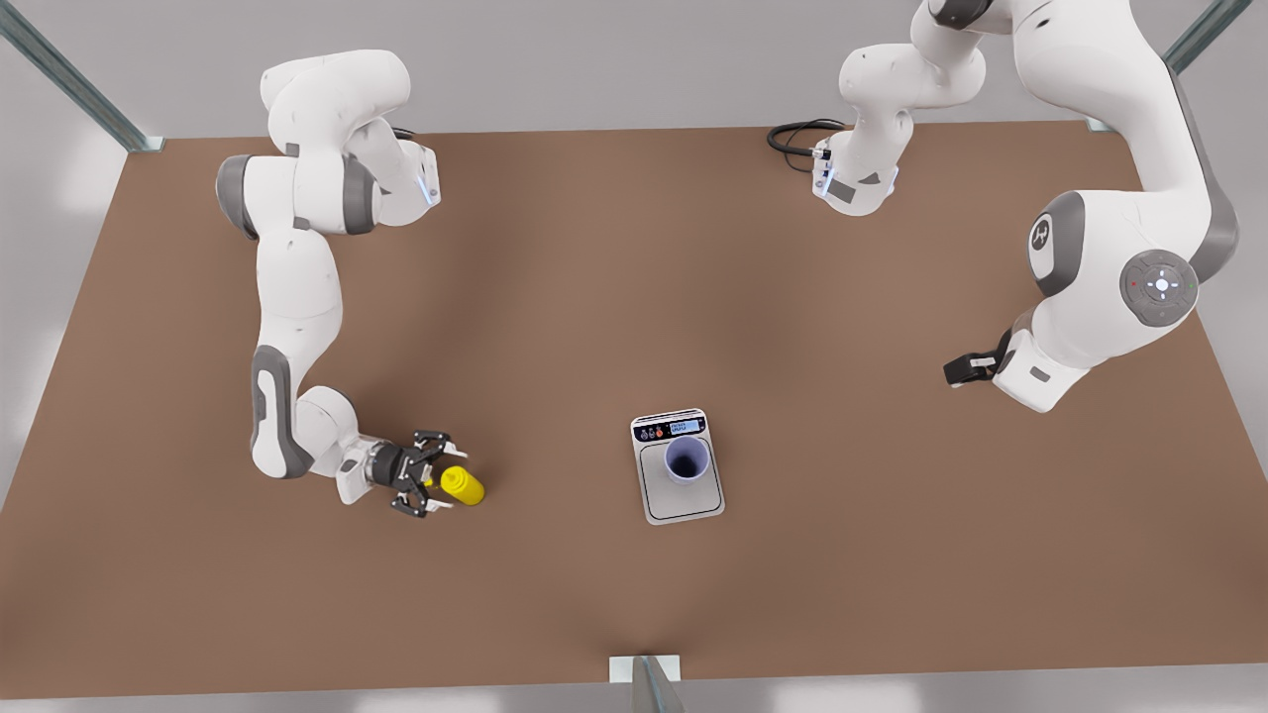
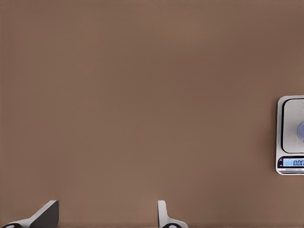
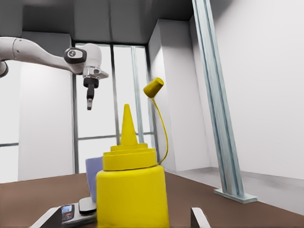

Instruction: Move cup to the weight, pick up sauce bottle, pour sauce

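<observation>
Observer: right claw, state?

Operator: I read the right gripper point(image 1: 432, 482) as released. It lay low over the table point(image 1: 555, 297), at the front view's left. In its wrist view both fingertips point(image 3: 51, 218) stood clear of the sauce bottle point(image 3: 132, 190), with a gap on each side.

Observer: bottle position?

Operator: The sauce bottle point(image 1: 462, 484) stood between the right claw's fingers, upright on the table, nozzle up. Its tethered cap point(image 3: 153, 88) hung off to one side above it. I logged no contact.

Observer: cup and weight?

Operator: The cup point(image 1: 686, 459) sat upright on the plate of the weight point(image 1: 682, 500), well apart from the right claw and beyond the bottle along the claw's line of sight. From that wrist camera I saw the cup point(image 3: 92, 174) and the weight point(image 3: 71, 211) behind the bottle.

Observer: left claw?

Operator: The left gripper point(image 1: 956, 371) waited at the front view's right, well apart from the weight. Its fingers point(image 2: 46, 213) were spread with nothing between them. Its camera looked down on bare table, and I saw the weight point(image 2: 289, 137) off to one side of the claw.
</observation>
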